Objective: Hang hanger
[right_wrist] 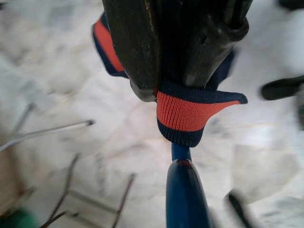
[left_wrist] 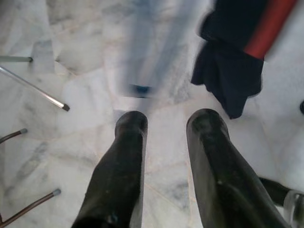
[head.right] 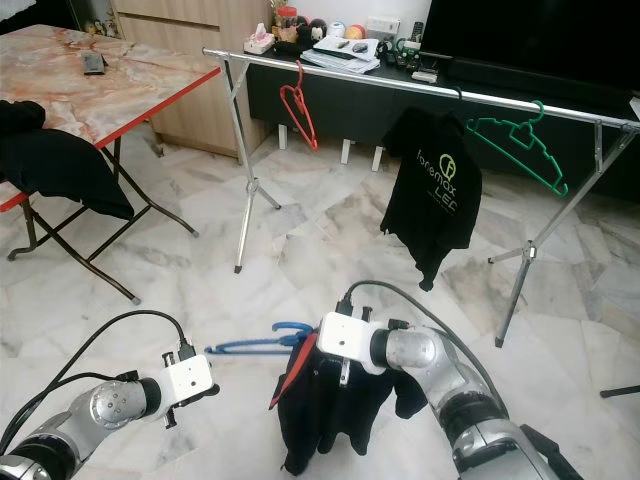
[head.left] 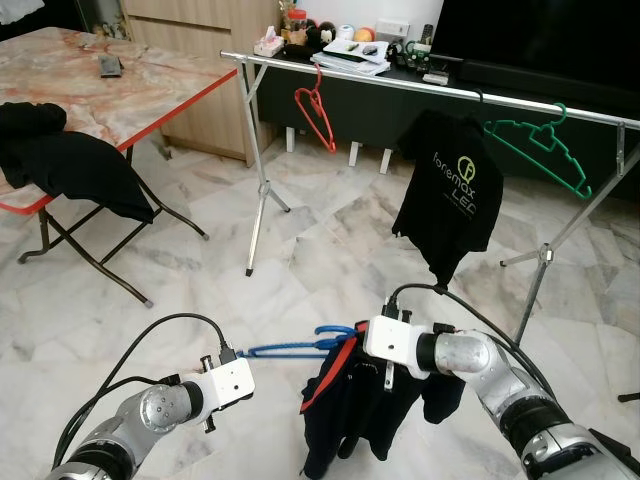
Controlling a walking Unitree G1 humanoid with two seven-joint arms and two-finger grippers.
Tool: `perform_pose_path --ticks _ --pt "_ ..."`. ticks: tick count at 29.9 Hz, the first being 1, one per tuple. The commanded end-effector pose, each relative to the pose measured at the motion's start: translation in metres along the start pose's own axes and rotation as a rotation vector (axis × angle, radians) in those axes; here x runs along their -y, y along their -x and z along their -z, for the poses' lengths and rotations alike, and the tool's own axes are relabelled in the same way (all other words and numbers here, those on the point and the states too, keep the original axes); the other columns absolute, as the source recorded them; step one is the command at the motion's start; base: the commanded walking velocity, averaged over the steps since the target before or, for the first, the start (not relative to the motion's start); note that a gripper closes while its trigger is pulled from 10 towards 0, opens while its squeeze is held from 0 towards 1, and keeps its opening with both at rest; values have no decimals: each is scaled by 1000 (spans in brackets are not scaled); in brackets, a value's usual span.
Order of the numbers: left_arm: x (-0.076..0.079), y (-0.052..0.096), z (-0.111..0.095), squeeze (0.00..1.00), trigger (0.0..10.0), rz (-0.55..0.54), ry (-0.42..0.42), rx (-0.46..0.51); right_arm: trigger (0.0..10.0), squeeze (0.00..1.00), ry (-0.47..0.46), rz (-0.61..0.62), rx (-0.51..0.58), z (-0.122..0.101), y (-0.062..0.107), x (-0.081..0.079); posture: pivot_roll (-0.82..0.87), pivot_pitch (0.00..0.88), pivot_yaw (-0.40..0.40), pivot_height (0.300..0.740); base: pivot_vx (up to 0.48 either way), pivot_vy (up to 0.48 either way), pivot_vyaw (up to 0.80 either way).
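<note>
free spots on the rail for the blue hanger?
Rail: bare between red hanger and black T-shirt. Tighter between that shirt and the green hanger. Right hand pinches the dark garment on the blue hanger; left hand is open.

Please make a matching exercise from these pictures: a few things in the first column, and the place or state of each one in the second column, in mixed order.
Things:
1. red hanger
2. green hanger
3. blue hanger
4. black printed shirt

Places or states:
a. held low between the two arms, carrying a dark garment
b. bare on the rail, near its right end
c. hanging on the rail between two bare hangers
d. bare on the rail, near its left end

Pairs: 1-d, 2-b, 3-a, 4-c
</note>
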State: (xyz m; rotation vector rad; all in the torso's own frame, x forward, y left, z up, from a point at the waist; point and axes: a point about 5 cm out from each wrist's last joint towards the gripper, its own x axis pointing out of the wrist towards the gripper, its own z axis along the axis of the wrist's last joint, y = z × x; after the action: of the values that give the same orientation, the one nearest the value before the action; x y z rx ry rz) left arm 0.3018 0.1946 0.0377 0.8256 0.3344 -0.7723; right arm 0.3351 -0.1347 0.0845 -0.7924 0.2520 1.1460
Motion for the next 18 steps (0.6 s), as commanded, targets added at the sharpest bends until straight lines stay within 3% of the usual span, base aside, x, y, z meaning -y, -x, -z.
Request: perform_pose_path --ticks 1,6,11,12,13,18 --pt "-16 10 -1 1000 10000 -23 20 37 10000 0 -62 -40 -17 9 1 -8 -7 97 -52 740 0 0 0" --pt "-26 15 -14 1000 10000 3 60 122 10000 0 -97 -58 -48 17 -2 -17 1 97 -50 740 0 0 0" --pt "-18 13 -29 1000 10000 131 97 192 10000 0 -146 -31 -41 18 -8 -23 6 96 -47 740 0 0 0" --pt "-16 12 -31 682 10000 155 101 196 10000 0 -155 -16 -33 17 -9 -23 4 96 -46 740 0 0 0" --pt "-14 11 -32 0 10000 170 99 196 10000 0 -165 -3 -26 16 -10 -22 3 96 -45 740 0 0 0" --pt "-7 5 -37 0 10000 221 110 197 10000 0 -233 28 55 8 -17 -21 4 97 -41 740 0 0 0"
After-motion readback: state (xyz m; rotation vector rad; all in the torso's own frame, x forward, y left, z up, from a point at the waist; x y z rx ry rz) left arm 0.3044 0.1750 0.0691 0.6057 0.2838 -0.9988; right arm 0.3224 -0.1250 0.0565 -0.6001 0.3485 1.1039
